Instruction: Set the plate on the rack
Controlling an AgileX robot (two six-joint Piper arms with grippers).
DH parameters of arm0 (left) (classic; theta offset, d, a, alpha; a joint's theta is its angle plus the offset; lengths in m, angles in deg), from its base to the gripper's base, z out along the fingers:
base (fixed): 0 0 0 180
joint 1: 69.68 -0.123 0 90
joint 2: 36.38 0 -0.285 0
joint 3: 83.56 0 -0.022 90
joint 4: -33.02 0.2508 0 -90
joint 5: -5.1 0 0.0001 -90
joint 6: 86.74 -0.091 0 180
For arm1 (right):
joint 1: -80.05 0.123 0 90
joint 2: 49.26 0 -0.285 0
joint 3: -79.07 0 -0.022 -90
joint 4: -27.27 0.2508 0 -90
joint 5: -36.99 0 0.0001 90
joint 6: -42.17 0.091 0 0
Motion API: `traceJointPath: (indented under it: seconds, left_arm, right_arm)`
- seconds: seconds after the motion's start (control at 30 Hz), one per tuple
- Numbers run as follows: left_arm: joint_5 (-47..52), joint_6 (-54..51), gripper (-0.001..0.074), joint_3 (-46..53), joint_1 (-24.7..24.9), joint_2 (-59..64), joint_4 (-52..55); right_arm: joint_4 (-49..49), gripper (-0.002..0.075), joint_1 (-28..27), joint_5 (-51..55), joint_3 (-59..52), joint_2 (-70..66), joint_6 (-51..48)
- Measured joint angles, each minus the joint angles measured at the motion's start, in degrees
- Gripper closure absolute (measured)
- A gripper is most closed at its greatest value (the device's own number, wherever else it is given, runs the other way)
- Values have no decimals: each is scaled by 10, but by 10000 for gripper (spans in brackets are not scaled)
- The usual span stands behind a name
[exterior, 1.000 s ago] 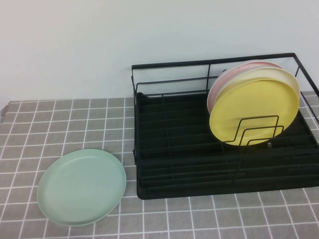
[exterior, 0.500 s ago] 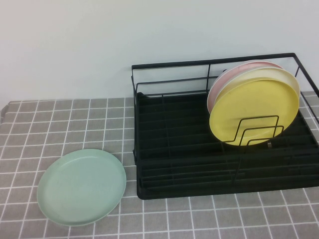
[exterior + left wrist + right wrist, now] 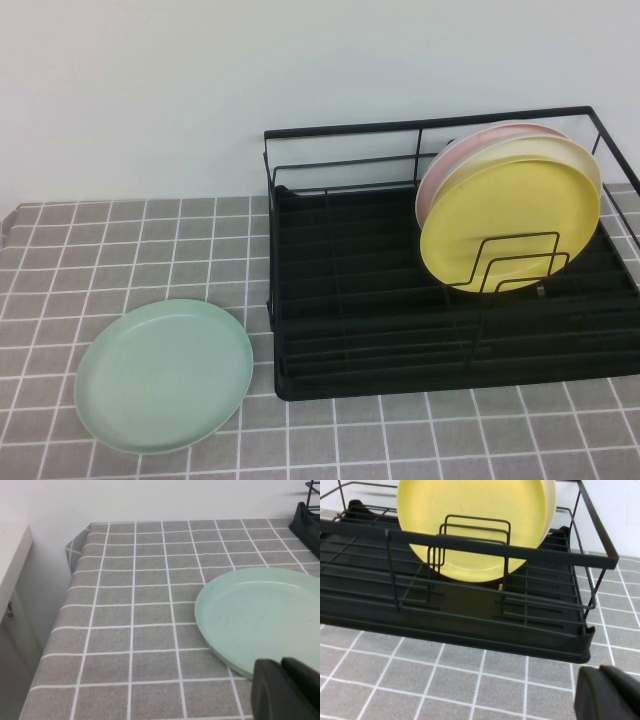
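Plate (image 3: pixel 164 375), mint green, lies flat on the checked tablecloth (image 3: pixel 80 260), just beside the rack's (image 3: pixel 440 310) 9 o'clock side. Looks light, stiff, matte; judged easy to pinch by its low rim, likely the near edge. Rack holds a yellow plate (image 3: pixel 510 225) and a pink plate (image 3: pixel 455 155) upright at 3 o'clock. Left gripper (image 3: pixel 286 690) sits near the plate's rim; right gripper (image 3: pixel 607 694) before the rack; finger spread on both: none, fully shut.

Cut off and hidden

Both grippers show only as dark corner slivers; the yellow plate (image 3: pixel 510 225) hides most of the pink plate (image 3: pixel 470 145).
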Motion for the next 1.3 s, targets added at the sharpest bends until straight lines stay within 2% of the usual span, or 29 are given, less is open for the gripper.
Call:
traceJointPath:
  seconds: [0.2, 0.33, 0.43, 0.57, 0.63, 0.7, 0.83, 0.93, 1.03, 1.17, 1.3]
  left_arm:
    - [0, -1, 737, 0, 0, 0, -2]
    - [-25, 3, 737, 0, 0, 0, -95]
    - [-71, 13, 737, 0, 0, 0, -224]
    - [-113, 20, 737, 0, 0, 0, -403]
    - [-117, 22, 737, 0, 0, 0, -460]
    - [-117, 22, 737, 0, 0, 0, -497]
    - [-118, 23, 737, 0, 0, 0, -526]
    - [-121, 14, 737, 0, 0, 0, -526]
    - [-137, 13, 737, 0, 0, 0, -533]
    - [-136, 13, 737, 0, 0, 0, -538]
    - [-116, 8, 737, 0, 0, 0, -539]
  right_arm:
    - [1, 727, 0, 0, 0, 0, 0]
    - [70, 727, 0, -24, 0, 0, 0]
    - [195, 727, 0, -86, 0, 0, 8]
    - [459, 727, 0, -141, 1, 0, 31]
    - [575, 727, 0, -160, 1, 0, 30]
    - [629, 727, 0, -197, 1, 0, 30]
    - [641, 727, 0, -264, 1, 0, 30]
    - [643, 727, 0, -267, 1, 0, 23]
    - [640, 727, 0, -240, 1, 0, -24]
    - [615, 727, 0, -159, 3, 0, -174]
    - [615, 727, 0, -95, 59, -1, -312]
